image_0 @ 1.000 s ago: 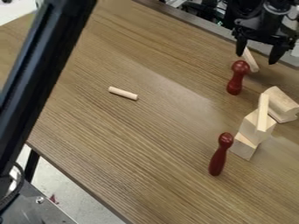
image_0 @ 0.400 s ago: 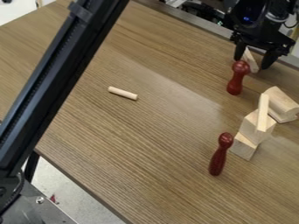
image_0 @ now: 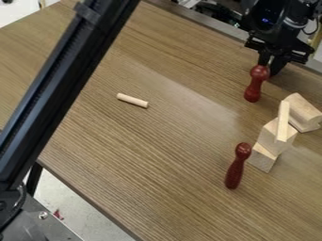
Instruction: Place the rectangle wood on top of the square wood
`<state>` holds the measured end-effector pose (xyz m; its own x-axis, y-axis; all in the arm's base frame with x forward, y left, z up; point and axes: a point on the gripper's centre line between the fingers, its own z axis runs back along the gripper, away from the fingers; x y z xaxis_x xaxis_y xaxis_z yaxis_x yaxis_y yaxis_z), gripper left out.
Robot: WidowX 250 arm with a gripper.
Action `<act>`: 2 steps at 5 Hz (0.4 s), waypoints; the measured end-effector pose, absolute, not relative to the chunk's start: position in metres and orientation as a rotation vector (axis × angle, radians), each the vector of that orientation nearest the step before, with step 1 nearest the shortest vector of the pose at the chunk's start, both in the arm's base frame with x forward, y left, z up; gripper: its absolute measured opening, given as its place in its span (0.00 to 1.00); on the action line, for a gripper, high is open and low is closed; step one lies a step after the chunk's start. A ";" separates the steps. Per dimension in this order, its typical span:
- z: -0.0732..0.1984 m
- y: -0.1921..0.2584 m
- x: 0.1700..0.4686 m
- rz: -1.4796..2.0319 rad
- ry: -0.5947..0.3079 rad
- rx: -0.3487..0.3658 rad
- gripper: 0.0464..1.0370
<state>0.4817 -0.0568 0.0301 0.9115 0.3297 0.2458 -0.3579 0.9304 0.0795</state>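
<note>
Table (image_0: 144,155) of brown wood grain carries everything, with the black pincer (image_0: 270,69) at its far right, drawn in on what seems to be the task's piece, and nearer the camera the square block (image_0: 276,135), set against a lower block (image_0: 262,160). Just beyond the upper red pin (image_0: 254,84), the rectangular strip (image_0: 271,60) shows as a pale sliver between the fingers. I'd expect it light, stiff and hardly fragile, but smooth enough to swivel, so hold it across its narrow sides at mid-length, the ends level.
</note>
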 end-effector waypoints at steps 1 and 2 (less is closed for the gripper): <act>0.041 -0.055 0.468 0.361 -0.219 0.123 0.10; 0.080 -0.061 0.459 0.353 -0.283 0.086 0.10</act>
